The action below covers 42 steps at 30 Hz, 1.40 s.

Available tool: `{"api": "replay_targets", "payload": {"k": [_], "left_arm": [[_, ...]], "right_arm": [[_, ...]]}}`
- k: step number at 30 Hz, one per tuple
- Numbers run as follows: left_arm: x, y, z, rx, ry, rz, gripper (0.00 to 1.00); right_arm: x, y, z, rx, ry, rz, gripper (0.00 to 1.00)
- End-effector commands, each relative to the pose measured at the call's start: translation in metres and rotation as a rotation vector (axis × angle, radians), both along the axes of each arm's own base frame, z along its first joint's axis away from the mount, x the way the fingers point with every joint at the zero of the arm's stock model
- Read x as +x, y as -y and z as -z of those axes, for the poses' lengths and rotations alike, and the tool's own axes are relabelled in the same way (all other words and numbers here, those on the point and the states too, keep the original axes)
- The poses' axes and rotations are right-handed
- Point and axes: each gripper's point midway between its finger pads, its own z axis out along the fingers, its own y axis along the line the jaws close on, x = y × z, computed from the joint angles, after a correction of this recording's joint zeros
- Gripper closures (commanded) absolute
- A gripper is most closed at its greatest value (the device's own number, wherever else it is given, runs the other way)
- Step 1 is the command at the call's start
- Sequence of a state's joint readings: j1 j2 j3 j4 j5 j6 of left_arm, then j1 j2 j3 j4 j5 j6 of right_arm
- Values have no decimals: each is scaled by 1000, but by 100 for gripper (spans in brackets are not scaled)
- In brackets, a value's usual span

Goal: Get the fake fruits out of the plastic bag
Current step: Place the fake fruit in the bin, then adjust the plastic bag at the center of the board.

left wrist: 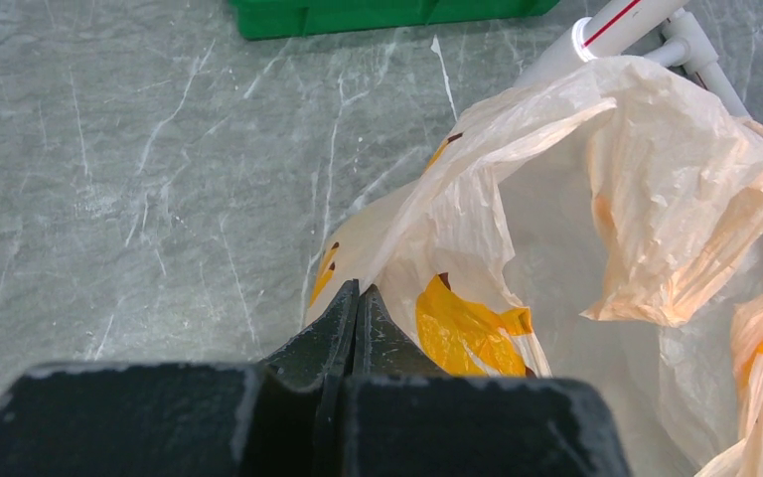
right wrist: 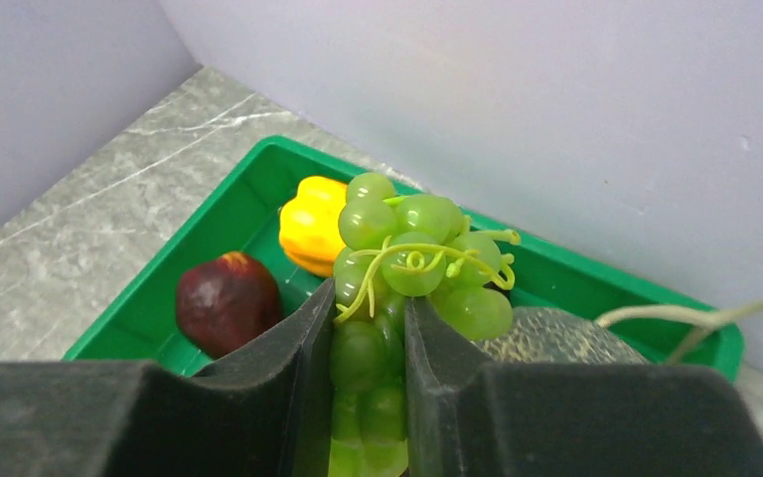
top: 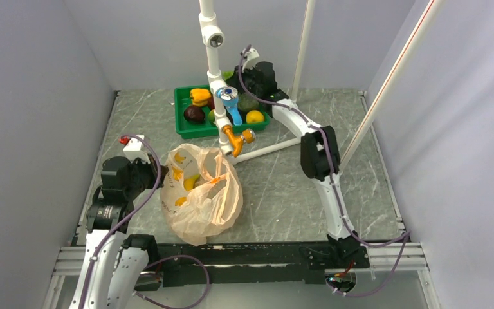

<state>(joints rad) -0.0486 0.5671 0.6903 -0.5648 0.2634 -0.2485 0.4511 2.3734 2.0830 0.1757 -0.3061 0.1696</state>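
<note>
The fake fruits' green bunch [right wrist: 412, 258] hung clamped in the right gripper [right wrist: 370, 298] above the green tray [right wrist: 209, 229] at the far side. In the tray lay a maroon fruit [right wrist: 227, 303] beside a yellow pepper [right wrist: 310, 224]. At the near left, the left gripper [left wrist: 358, 290], fingers pressed together, pinched the rim of the plastic bag [left wrist: 556, 199].

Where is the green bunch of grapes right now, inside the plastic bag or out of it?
Out. The right gripper holds the green bunch at the green tray, well away from the plastic bag.
</note>
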Motion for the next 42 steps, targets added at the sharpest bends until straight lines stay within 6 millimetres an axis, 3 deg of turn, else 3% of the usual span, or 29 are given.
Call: {"api": "replay_targets", "payload": {"k": [1, 4, 7, 9, 12, 15, 20, 25, 26, 28, 30, 33, 36, 37, 38, 42], "left_arm": [[4, -1, -7, 11, 36, -12, 100], [4, 0, -5, 14, 19, -11, 98], [4, 1, -6, 11, 26, -5, 79], [3, 2, -7, 10, 29, 1, 71], [1, 5, -9, 7, 32, 10, 68], [0, 5, -11, 8, 47, 11, 68], [-3, 11, -15, 0, 64, 43, 76], [-9, 17, -28, -12, 121, 87, 100], [-10, 17, -32, -18, 139, 85, 100], [-12, 17, -46, -30, 189, 77, 100], [-14, 17, -64, -35, 235, 78, 100], [-19, 16, -96, -41, 282, 79, 100], [-29, 20, -116, -60, 251, 98, 96], [-32, 23, -113, -69, 218, 117, 95], [-36, 27, -111, -79, 192, 136, 85], [-31, 35, -94, -81, 117, 189, 27]], "right_arm": [[13, -23, -2, -60, 22, 6, 65], [21, -19, 6, -83, 16, 84, 27], [20, -15, 2, -85, 16, 90, 8], [15, -13, -4, -93, 0, 92, 4], [1, 0, -16, -91, -54, 134, 1], [-24, 29, -47, -41, -120, 223, 1], [-84, 86, -59, 43, -246, 399, 1], [-160, 124, -47, 179, -336, 453, 1], [-176, 128, -42, 210, -342, 439, 1], [-209, 131, -37, 265, -358, 396, 1], [-244, 133, -17, 264, -394, 362, 1], [-294, 121, 0, 200, -410, 259, 1], [-345, 114, 10, 112, -406, 124, 1], [-361, 112, 11, 109, -398, 53, 1], [-378, 108, 11, 115, -386, -32, 1], [-438, 95, 0, 170, -299, -349, 1]]}}
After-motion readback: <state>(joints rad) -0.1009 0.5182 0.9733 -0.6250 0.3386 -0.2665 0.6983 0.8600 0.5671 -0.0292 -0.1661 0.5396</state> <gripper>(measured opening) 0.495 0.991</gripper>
